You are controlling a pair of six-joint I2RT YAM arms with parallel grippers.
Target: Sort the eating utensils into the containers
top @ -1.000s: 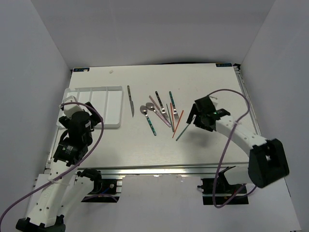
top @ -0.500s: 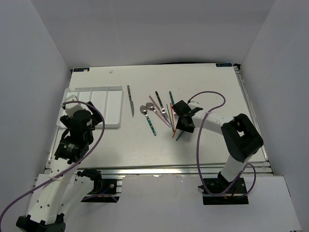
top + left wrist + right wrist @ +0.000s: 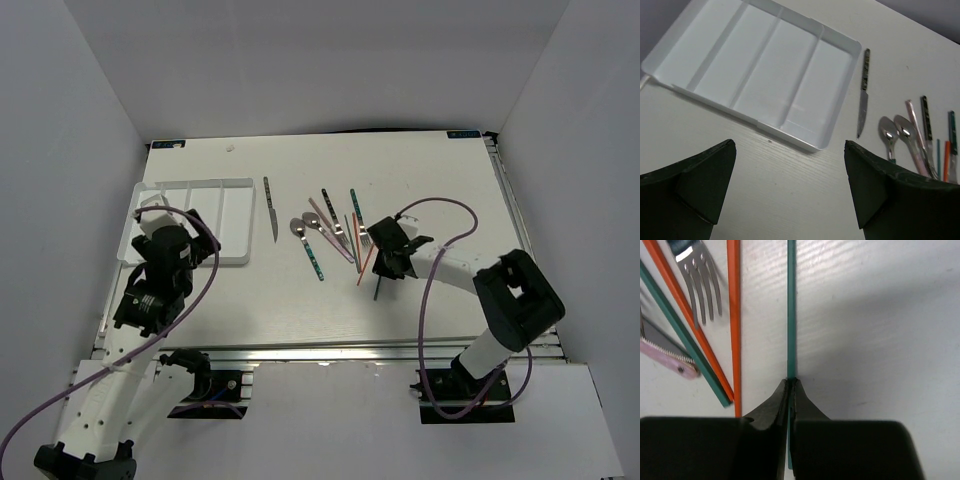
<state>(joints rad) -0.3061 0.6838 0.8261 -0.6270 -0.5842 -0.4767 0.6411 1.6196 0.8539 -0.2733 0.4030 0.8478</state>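
Right fingers (image 3: 774, 407) pinch a green chopstick (image 3: 791, 315) between their tips

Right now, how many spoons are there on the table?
2. The teal-handled spoon and the pink-handled spoon lie side by side, just right of the knife in the top view. None is in the tray. One more could be hidden from view.

Illumination: even, diffuse, from overhead. White table (image 3: 250, 300) bright, no glare; shadows soft and faint. Overhead view sharp throughout. Left wrist view dimmer and greyish, left fingers (image 3: 695, 185) soft-edged. Right wrist view: right fingers (image 3: 765, 440) blurred, green chopstick (image 3: 791, 315) sharp, broad soft shadow at right.
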